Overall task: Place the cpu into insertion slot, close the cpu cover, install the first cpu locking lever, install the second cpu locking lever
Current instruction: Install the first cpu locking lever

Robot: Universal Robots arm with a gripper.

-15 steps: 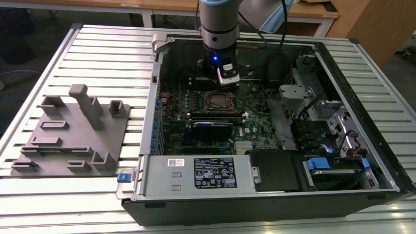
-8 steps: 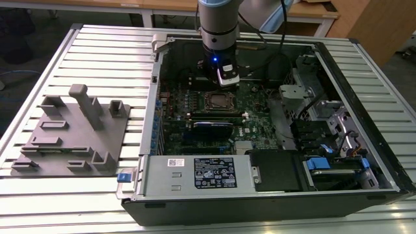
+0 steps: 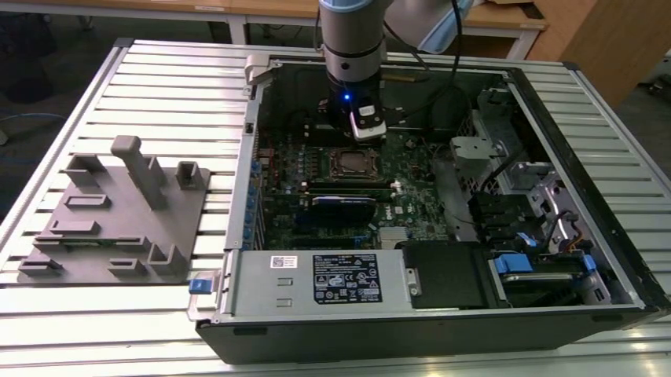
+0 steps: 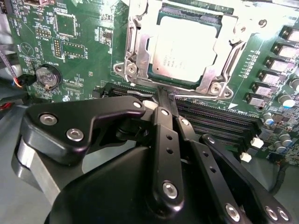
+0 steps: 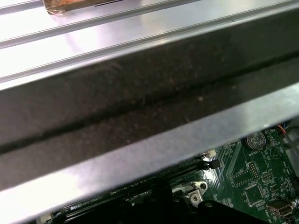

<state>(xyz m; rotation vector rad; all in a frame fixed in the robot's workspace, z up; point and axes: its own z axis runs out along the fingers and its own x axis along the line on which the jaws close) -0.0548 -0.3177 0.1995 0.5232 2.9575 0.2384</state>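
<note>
now, worktop (image 3: 126,86): slatted metal; carries the open computer case (image 3: 419,338)
motherboard (image 4: 74,60): lies flat on the case floor
end effector (image 4: 164,95): closed, tips drawn together, nothing held; sits at the socket edge that faces the memory slots (image 4: 210,123), just beside the cover
cpu cover (image 4: 135,51): thin, stiff metal frame; seems to lie down around the chip
insertion slot (image 4: 187,14): under the chip; its contacts are probably fragile
cpu (image 4: 184,46): seated in the slot; likely light, rigid, with a slick lid; best held by opposite edges

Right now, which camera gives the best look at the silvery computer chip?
The second wrist view: the cpu lies close, its top plainly visible. The exterior view shows the cpu as a small distant square. The first wrist view faces the case wall.
</note>
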